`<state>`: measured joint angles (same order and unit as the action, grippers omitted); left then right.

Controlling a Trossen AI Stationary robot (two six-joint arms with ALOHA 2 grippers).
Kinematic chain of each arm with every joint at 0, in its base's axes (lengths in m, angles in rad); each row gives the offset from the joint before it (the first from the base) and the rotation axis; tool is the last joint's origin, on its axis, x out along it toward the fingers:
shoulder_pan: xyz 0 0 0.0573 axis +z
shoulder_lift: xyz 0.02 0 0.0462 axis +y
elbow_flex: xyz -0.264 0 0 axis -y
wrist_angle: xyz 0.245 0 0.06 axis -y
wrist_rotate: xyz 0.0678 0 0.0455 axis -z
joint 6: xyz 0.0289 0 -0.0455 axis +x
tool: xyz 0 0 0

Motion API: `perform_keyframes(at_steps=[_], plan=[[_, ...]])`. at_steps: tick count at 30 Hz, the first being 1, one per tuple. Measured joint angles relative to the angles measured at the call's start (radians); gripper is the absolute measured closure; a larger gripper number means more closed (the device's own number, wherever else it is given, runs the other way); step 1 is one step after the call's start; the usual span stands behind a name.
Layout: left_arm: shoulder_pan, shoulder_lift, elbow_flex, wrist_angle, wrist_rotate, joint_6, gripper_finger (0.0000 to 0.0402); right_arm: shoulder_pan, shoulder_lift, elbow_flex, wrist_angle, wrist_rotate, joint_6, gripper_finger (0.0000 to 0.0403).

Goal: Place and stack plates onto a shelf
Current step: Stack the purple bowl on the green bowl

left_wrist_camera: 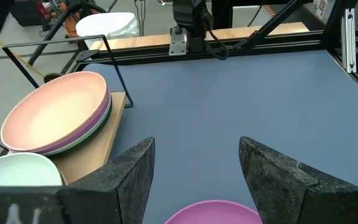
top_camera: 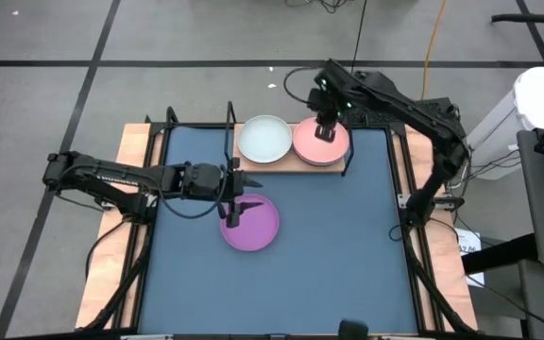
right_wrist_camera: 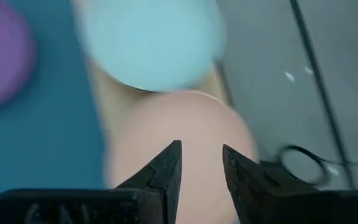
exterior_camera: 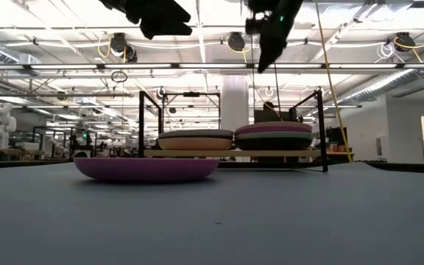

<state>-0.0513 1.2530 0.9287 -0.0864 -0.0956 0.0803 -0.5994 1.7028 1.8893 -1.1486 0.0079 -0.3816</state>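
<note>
On the wooden shelf [top_camera: 281, 161] at the table's far edge stand two stacks of plates. The left stack has a pale plate [top_camera: 264, 140] on top. The right stack has a pink plate [top_camera: 321, 144] on top, over a purple one and a green one [left_wrist_camera: 98, 127]. A lone purple plate [top_camera: 250, 223] lies flat on the blue table. My right gripper [right_wrist_camera: 202, 155] hangs open above the pink plate [right_wrist_camera: 179, 143], well clear of it in the low view [exterior_camera: 267, 44]. My left gripper [left_wrist_camera: 194, 168] is open and hovers over the lone purple plate's far-left rim [left_wrist_camera: 216, 211].
The shelf's black wire frame [exterior_camera: 321, 129] rises at its ends. The blue table [top_camera: 348, 255] is bare to the right of and nearer than the purple plate. Wooden borders and cables run along the table's sides.
</note>
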Motion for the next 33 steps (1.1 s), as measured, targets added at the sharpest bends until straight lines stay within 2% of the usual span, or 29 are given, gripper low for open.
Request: perform_keyframes(at_steps=[3, 6, 11, 20, 27, 33], plan=[[-0.009, 0.0, 0.0, 0.0, -0.002, -0.013, 0.0163, 0.081, -0.093, -0.1, 0.046, -0.03, 0.076, 0.0301], [-0.032, 0.0, 0.0, 0.0, -0.002, -0.023, 0.0163, 0.168, -0.192, -0.239, 0.104, 0.019, 0.154, 0.0301], [-0.073, 0.008, 0.0, -0.025, -0.003, -0.049, 0.0163, 0.3, -0.368, -0.482, 0.226, 0.043, 0.289, 0.0301], [-0.152, 0.06, 0.0, -0.136, -0.088, -0.157, 0.0163, 0.499, -0.629, -0.861, 0.511, 0.052, 0.476, 0.0301], [-0.238, 0.137, 0.0, -0.145, -0.092, -0.261, 0.0163, 0.644, -0.724, -1.123, 0.767, 0.147, 0.539, 0.0301], [-0.335, 0.227, 0.0, -0.23, -0.092, -0.34, 0.0163, 0.766, -0.721, -1.352, 1.096, 0.149, 0.569, 0.0301]])
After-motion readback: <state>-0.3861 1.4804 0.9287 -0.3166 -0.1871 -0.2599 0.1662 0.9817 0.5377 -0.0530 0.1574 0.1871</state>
